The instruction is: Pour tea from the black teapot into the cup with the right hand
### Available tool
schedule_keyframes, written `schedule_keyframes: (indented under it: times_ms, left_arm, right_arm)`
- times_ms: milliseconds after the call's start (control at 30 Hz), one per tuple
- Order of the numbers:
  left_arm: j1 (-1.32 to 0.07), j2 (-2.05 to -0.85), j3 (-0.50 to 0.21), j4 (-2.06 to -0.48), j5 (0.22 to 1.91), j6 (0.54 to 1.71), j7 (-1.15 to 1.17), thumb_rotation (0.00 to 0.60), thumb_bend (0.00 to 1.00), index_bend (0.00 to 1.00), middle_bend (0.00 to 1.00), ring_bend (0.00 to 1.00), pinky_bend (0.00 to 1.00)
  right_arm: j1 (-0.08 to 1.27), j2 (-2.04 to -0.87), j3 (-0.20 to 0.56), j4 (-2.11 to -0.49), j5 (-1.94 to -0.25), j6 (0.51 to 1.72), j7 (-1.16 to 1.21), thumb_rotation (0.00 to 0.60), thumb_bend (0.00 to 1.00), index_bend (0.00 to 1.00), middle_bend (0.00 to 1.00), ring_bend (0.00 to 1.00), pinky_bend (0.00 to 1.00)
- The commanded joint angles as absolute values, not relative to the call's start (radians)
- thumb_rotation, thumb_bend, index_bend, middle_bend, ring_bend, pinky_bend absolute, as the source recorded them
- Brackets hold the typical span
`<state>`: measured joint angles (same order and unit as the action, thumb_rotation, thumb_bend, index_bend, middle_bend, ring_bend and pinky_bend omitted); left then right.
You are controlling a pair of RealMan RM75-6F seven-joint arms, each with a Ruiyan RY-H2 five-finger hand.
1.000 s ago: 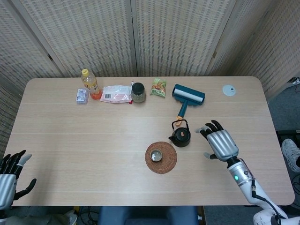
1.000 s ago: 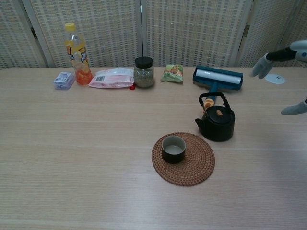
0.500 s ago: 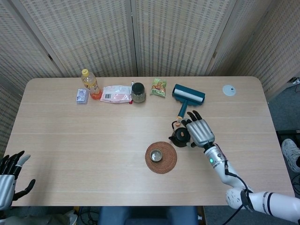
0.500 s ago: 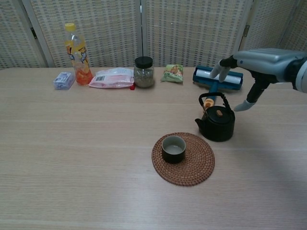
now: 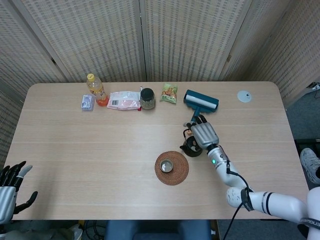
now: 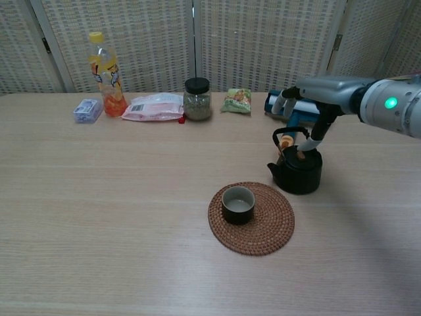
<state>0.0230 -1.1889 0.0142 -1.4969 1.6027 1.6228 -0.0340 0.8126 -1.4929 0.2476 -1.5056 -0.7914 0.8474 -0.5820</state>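
1. Landmark: round woven brown coaster (image 5: 172, 168) (image 6: 252, 219) near the middle of the pale wooden worktop (image 5: 100, 150) (image 6: 99, 197).
2. Small dark cup (image 5: 166, 165) (image 6: 238, 204), standing upright on the coaster, toward its left side.
3. Black teapot with an arched handle (image 5: 190, 145) (image 6: 297, 168), on the worktop just beyond the coaster's right edge, upright, spout turned toward the coaster.
4. Right hand (image 5: 203, 134) (image 6: 309, 108), silver and grey, poised directly above the teapot. Fingers (image 6: 284, 100) extended and spread; thumb reaching down beside the teapot lid. Whether it touches the handle cannot be told; nothing is grasped.
5. Left hand (image 5: 10, 186), at the worktop's near left corner, far from the coaster, fingers spread and holding nothing.
6. Teal lint roller with orange-tipped handle (image 5: 200, 103) (image 6: 297, 108), behind the teapot, far side of the coaster.
7. Back row, left to right beyond the coaster: small blue packet (image 5: 88, 102) (image 6: 87, 110), orange drink bottle with yellow cap (image 5: 96, 90) (image 6: 105, 74), pink-white pouch (image 5: 124, 100) (image 6: 156, 107), dark-lidded glass jar (image 5: 147, 98) (image 6: 197, 99), green snack bag (image 5: 169, 93) (image 6: 237, 101).
8. Small white disc (image 5: 244, 96), far right of the coaster.
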Motion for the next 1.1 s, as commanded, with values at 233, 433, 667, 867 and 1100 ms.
schedule_keyframes:
  times_ms: [233, 433, 667, 867, 1100]
  left_arm:
    - [0.025, -1.189, 0.014, -1.492, 1.598, 1.62, -0.036, 0.6, 0.29, 0.15, 0.07, 0.09, 0.03]
    - [0.025, -1.19, 0.014, -1.49, 1.596, 1.618, -0.038, 0.6, 0.29, 0.15, 0.07, 0.09, 0.03]
    - [0.027, -1.191, 0.015, -1.487, 1.59, 1.613, -0.04, 0.6, 0.29, 0.15, 0.07, 0.09, 0.03]
    - [0.027, -1.19, 0.013, -1.487, 1.585, 1.608, -0.037, 0.6, 0.29, 0.15, 0.07, 0.09, 0.03]
    - [0.026, -1.19, 0.013, -1.487, 1.583, 1.605, -0.033, 0.6, 0.29, 0.15, 0.07, 0.09, 0.03]
  right_arm:
    - [0.881, -1.54, 0.237, -1.437, -0.705, 0.816, -0.582, 0.6, 0.45, 0.21, 0.27, 0.05, 0.04]
    - [0.909, -1.555, 0.23, -1.401, -0.664, 0.804, -0.574, 0.6, 0.55, 0.21, 0.28, 0.05, 0.04]
    - [0.939, -1.574, 0.216, -1.35, -0.612, 0.784, -0.573, 0.6, 0.59, 0.21, 0.29, 0.05, 0.04]
    - [0.964, -1.59, 0.209, -1.308, -0.579, 0.764, -0.569, 0.6, 0.6, 0.21, 0.32, 0.05, 0.04]
    - [0.986, -1.598, 0.19, -1.282, -0.541, 0.751, -0.576, 0.6, 0.6, 0.21, 0.36, 0.05, 0.04]
